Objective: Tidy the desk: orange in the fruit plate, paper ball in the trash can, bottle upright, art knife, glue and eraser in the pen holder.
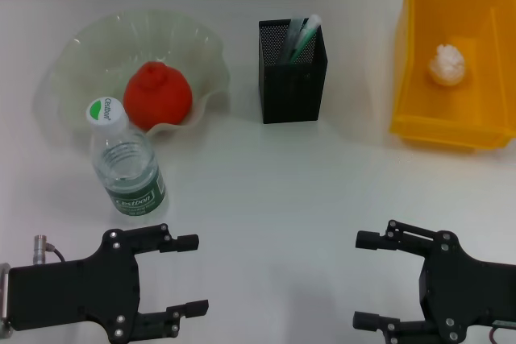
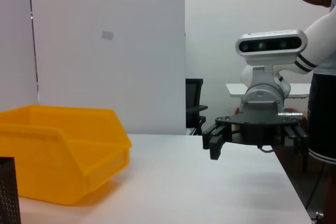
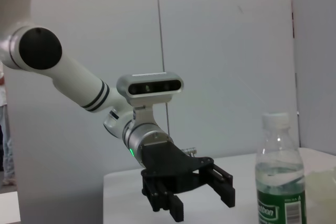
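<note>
The orange (image 1: 157, 94) lies in the pale-green fruit plate (image 1: 89, 42) at the back left. Just in front of it the bottle (image 1: 125, 163) stands upright with its cap on; the right wrist view also has the bottle (image 3: 278, 182). The paper ball (image 1: 447, 64) rests inside the yellow trash can (image 1: 419, 110) at the back right. Two slim greenish-white things (image 1: 300, 36) stick out of the black pen holder (image 1: 292, 78); I cannot tell art knife from glue. The eraser is hidden. My left gripper (image 1: 197, 274) and right gripper (image 1: 359, 279) hover open and empty near the front edge.
The left wrist view shows the right gripper (image 2: 257, 137) over the white table beside the trash can (image 2: 63, 150). The right wrist view shows the left gripper (image 3: 194, 195) near the bottle. A person stands behind the robot.
</note>
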Action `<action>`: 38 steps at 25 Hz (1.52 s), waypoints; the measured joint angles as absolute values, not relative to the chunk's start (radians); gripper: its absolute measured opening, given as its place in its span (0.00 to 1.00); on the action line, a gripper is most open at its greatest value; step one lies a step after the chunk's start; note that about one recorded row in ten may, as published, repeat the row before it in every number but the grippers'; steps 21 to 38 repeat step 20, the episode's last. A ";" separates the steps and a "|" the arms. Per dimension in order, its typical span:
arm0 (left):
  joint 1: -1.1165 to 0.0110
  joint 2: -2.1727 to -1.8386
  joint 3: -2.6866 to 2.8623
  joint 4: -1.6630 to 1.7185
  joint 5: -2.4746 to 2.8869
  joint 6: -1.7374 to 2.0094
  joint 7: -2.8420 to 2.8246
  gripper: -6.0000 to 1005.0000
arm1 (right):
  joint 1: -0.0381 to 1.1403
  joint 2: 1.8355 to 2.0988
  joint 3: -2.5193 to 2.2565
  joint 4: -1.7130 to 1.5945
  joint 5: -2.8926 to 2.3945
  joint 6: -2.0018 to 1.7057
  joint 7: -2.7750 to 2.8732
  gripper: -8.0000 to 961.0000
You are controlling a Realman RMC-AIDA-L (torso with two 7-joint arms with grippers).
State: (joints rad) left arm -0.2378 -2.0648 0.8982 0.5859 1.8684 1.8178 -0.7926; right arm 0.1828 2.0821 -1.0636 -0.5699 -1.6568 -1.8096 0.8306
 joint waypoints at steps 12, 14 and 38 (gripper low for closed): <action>-0.237 -2.065 0.897 0.586 1.868 1.818 -0.794 0.70 | 0.184 2.083 -1.055 -0.546 -1.658 -1.804 0.827 0.88; -0.237 -2.065 0.897 0.586 1.868 1.818 -0.794 0.70 | 0.184 2.083 -1.055 -0.546 -1.658 -1.803 0.827 0.88; -0.236 -2.066 0.898 0.586 1.868 1.818 -0.792 0.70 | 0.184 2.083 -1.054 -0.546 -1.658 -1.803 0.826 0.88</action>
